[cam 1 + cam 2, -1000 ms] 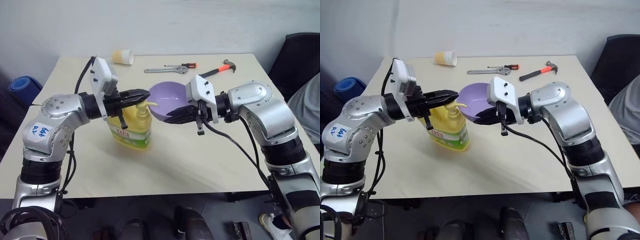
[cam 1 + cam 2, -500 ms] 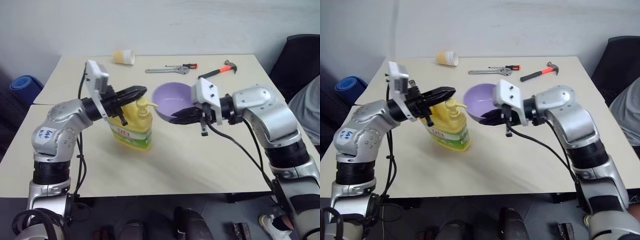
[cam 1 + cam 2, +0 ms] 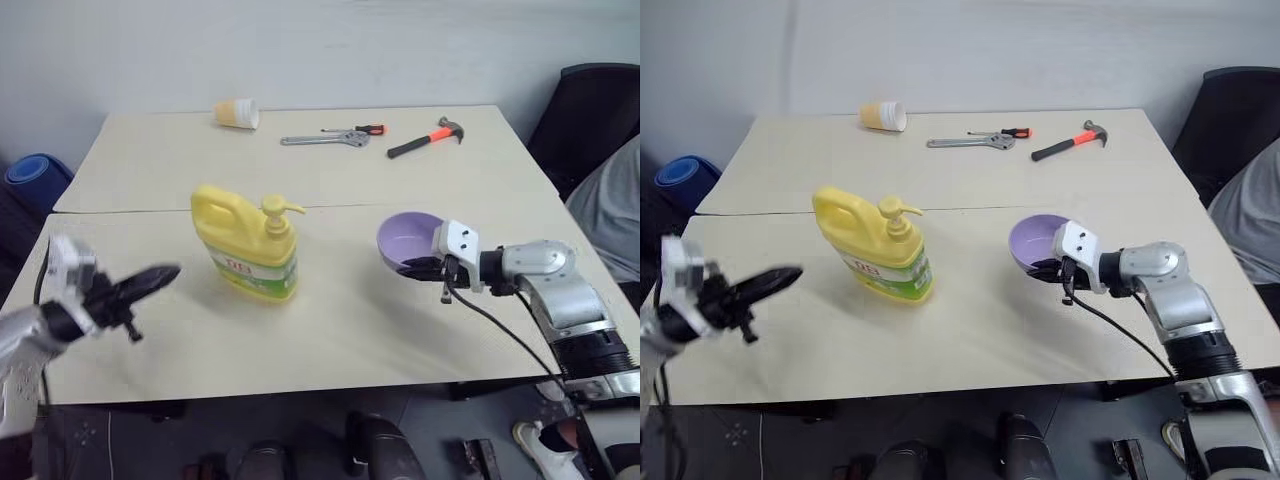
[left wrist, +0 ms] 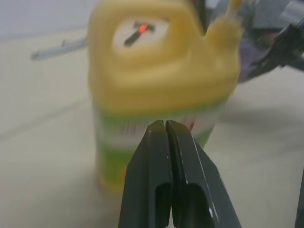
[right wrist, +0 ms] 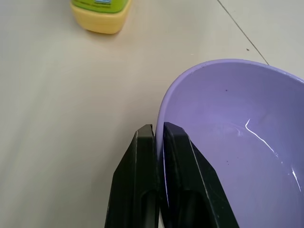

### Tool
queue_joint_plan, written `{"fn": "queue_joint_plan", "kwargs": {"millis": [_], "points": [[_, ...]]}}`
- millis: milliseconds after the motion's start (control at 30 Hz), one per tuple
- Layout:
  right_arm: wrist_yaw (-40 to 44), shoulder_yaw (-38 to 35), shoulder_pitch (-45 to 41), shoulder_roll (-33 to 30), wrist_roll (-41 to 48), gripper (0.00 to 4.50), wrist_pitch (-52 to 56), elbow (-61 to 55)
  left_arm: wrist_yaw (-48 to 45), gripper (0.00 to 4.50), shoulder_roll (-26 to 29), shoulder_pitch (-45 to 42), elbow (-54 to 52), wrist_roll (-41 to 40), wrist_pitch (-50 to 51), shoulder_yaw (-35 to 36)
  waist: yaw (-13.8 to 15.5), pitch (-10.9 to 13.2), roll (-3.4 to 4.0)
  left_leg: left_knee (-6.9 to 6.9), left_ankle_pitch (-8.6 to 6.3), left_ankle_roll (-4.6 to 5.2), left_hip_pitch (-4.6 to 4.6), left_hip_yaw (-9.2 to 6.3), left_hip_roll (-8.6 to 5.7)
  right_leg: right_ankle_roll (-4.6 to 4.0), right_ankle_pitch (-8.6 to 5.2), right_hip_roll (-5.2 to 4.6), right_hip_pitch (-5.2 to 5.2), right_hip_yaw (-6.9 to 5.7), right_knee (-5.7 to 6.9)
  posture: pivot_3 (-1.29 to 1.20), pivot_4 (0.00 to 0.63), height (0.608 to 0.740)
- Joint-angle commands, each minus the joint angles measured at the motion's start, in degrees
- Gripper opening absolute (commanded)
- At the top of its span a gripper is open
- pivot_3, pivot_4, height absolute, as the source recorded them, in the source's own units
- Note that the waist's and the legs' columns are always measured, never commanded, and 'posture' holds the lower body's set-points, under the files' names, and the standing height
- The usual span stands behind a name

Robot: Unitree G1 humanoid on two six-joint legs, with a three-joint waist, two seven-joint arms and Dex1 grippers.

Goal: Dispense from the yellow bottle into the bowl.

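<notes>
Yellow bottle stands upright near the middle of the bench, pump nozzle pointing toward the robot's right. Bowl sits well to the right of it, apart from the bottle; a thin streak of clear liquid shows on its inner wall in the right wrist view.

Right claw: both fingers pinched on the bowl's near rim, one inside the wall and one outside. Bowl appears to rest on or just above the bench; cannot tell which.

Left claw: fully closed, empty, off to the left of the bottle and clear of it, pointing at the bottle's side. Left wrist view looks straight at the label and handle.

Other items at the far edge: small yellowish cup on its side, wrench, hammer. None in the working zone.

Risks from here (judgement):
- Nozzle is nowhere near over the bowl. Any pump press now puts liquid on the bench.
- Rim pinch is shallow and off-centre; a quick move could tilt the bowl and spill what is in it, or let it slip.
- Left claw approaching closed from the side could shove or topple the bottle rather than press the pump.
</notes>
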Motion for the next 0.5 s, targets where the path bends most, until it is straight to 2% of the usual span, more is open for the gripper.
{"fn": "queue_joint_plan", "kwargs": {"millis": [33,100,167,267,367,500], "points": [[0.14,-2.03,-0.91,0.96,-0.36,0.0,-7.17,5.62,0.11,0.07,-1.79,2.18,-0.94,1.58,-5.57,0.88,0.77,0.02,-0.03,0.01,0.01,0.02,-0.1,-0.16,-0.03,-0.01,0.0,-0.05,0.0,0.09,-0.01,0.0,0.15,0.74],[0.73,-2.02,-0.69,1.68,-0.6,0.0,-10.69,9.66,1.45,0.07,-3.98,3.59,-2.96,2.12,-6.75,-0.68,1.29,0.02,-0.03,0.02,0.01,0.03,-0.12,-0.22,-0.05,-0.03,-0.01,-0.25,0.01,0.16,-0.04,0.0,0.15,0.74],[0.71,-3.17,-0.26,3.21,0.7,0.0,-13.18,13.15,4.2,0.46,-6.91,4.32,-5.97,2.04,-6.79,-2.52,1.42,0.02,-0.03,0.02,-0.01,0.06,-0.11,-0.21,-0.05,-0.02,-0.01,-0.37,0.02,0.18,-0.06,0.0,0.15,0.74],[0.6,-4.6,0.03,4.37,1.12,0.9,-16.89,16.85,5.58,1.25,-8.62,6.67,-10.62,1.72,-5.1,-5.82,1.27,0.02,-0.03,0.02,-0.02,0.08,-0.06,-0.17,-0.05,0.0,0.01,-0.39,0.06,0.22,-0.05,0.0,0.15,0.74],[0.29,-6.43,0.58,4.88,1.78,1.99,-21.12,18.74,5.4,2.21,-8.47,9.56,-13.28,1.77,-4.03,-7.87,0.79,0.02,-0.02,0.01,-0.02,0.06,-0.03,-0.16,0.0,-0.01,0.01,-0.35,0.06,0.22,-0.01,0.0,0.15,0.74],[1.09,-10.04,5.09,4.97,5.14,3.31,-26.08,14.56,7.36,3.39,-10.05,11.67,-12.62,6.12,-9.82,-8.02,0.26,0.02,-0.02,0.01,-0.02,0.06,-0.02,-0.17,0.01,-0.02,0.0,-0.33,0.06,0.23,-0.01,0.0,0.15,0.74]]}}
